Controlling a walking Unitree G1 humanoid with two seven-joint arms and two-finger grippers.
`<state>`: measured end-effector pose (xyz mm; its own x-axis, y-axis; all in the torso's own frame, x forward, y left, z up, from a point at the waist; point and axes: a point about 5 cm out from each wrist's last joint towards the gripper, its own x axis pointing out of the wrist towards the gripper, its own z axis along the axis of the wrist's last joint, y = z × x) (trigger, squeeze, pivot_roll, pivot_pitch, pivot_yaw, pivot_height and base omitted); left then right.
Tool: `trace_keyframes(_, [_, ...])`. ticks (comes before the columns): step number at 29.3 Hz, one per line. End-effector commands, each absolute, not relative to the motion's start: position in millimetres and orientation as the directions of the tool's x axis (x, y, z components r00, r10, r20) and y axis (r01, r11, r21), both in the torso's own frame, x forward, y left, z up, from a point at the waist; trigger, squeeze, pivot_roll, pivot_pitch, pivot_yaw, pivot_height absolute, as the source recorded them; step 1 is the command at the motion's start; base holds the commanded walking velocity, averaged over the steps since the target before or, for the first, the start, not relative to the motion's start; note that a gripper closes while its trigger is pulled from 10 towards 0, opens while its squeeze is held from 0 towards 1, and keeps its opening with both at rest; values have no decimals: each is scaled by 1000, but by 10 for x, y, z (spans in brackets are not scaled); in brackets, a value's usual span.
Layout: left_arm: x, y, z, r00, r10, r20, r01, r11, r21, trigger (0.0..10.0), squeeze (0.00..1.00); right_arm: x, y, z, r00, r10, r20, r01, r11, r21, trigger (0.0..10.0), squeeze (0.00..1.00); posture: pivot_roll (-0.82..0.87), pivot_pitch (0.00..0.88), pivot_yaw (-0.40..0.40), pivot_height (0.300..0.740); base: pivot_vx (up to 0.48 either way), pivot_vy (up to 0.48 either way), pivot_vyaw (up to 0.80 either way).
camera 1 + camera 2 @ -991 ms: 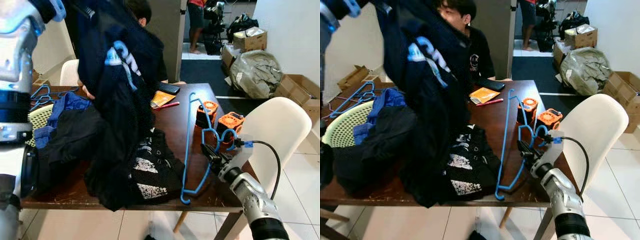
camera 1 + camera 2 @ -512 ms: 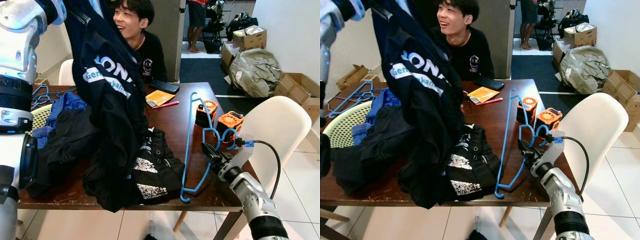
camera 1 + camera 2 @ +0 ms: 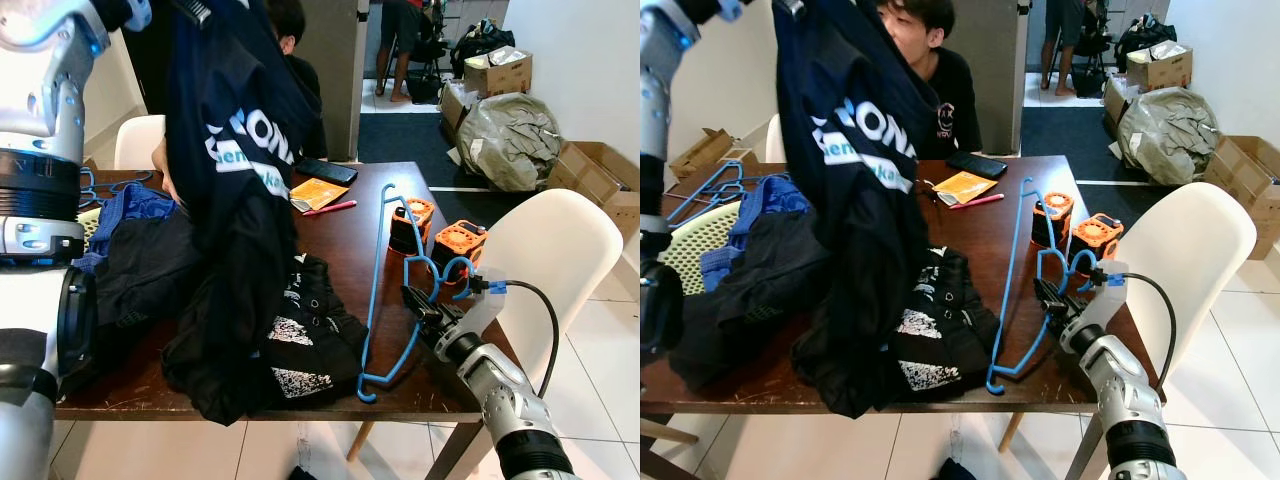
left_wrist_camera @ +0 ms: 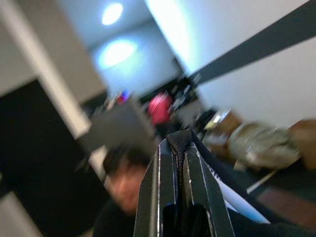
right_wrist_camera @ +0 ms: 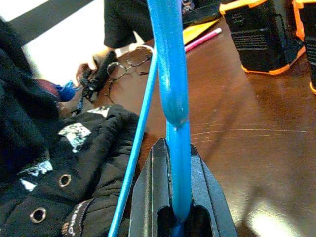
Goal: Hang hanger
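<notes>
With the left gripper [image 4: 181,148] pinching the dark navy printed shirt [image 3: 240,160] high above the brown wooden table [image 3: 350,240], the right gripper [image 5: 178,197], clamped on the blue plastic hanger [image 3: 385,290] in the air, should hold it still while the left gripper brings the shirt to it.

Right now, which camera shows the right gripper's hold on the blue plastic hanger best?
The right wrist view: the right gripper clamps the blue plastic hanger bar close up. Both eye views show the whole hanger held above the brown wooden table, the grip tiny.
</notes>
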<state>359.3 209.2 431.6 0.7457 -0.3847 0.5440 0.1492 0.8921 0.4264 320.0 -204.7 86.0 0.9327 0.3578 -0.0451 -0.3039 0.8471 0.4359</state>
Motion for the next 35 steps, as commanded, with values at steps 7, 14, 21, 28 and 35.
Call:
trace_keyframes(7, [3694, 2408, 3891, 857, -265, 442, 124, 939, 320, 10000, 0, 3146, -2045, 743, 926, 363, -102, -288, 855, 431, 10000, 0, 3, 0, 28, 740, 0, 0, 0])
trace_keyframes(14, [3626, 2255, 3941, 834, -331, 441, 149, 905, 399, 10000, 0, 3149, -2043, 736, 924, 368, -105, -290, 853, 434, 10000, 0, 0, 0, 34, 740, 0, 0, 0])
trace_keyframes(21, [3286, 1589, 4131, 482, -711, 512, 632, 687, 360, 10000, 0, 3155, -2040, 736, 926, 364, -103, -286, 852, 439, 10000, 0, 2, 0, 41, 740, 0, 0, 0])
trace_keyframes(28, [3554, 1360, 3500, 644, -734, 215, 578, 651, 492, 10000, 0, 3158, -2037, 739, 927, 362, -100, -284, 850, 444, 10000, 0, -2, 0, 44, 740, 0, 0, 0])
trace_keyframes(35, [3740, 1419, 2836, 830, -557, -37, 448, 626, 638, 10000, 0, 3151, -2049, 738, 926, 364, -103, -284, 849, 445, 10000, 0, -4, 0, 37, 740, 0, 0, 0])
